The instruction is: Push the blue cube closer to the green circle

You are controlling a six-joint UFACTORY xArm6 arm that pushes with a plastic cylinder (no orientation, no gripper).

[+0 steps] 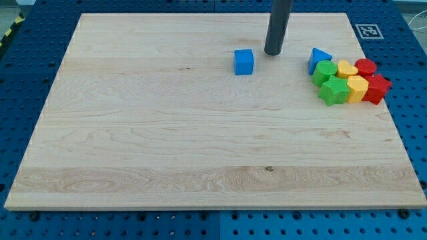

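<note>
Board: a pale wooden board (200, 133) fills most of the frame, lying on a blue perforated table (27, 80); a small black-and-white marker tag (369, 31) sits at the board's upper right corner.
My tip: the dark rod comes down from the top edge of the frame, right of centre, and my tip (273, 53) rests on the board in the upper part of the frame.
Pincer: the arm carries none, only the rod, so nothing is released, clenched or grasped.
Blue cube: the blue cube (244, 61) stands in the upper middle of the frame, just beside my tip, to its lower left, with a narrow gap showing between them.
Green circle: the green circle (325, 70) is at the left edge of a tight cluster in the upper right of the frame, well apart from the blue cube.
Tip and targets: my tip stands between the blue cube and the cluster, nearer the cube.
Cluster: a blue triangle (319, 59) at its upper left, touching the green circle; a green star-like block (333, 90) below; a yellow heart (347, 69) and a yellow block (357, 87) in the middle; a red round block (365, 67) and a red star-like block (377, 89) on the right.
</note>
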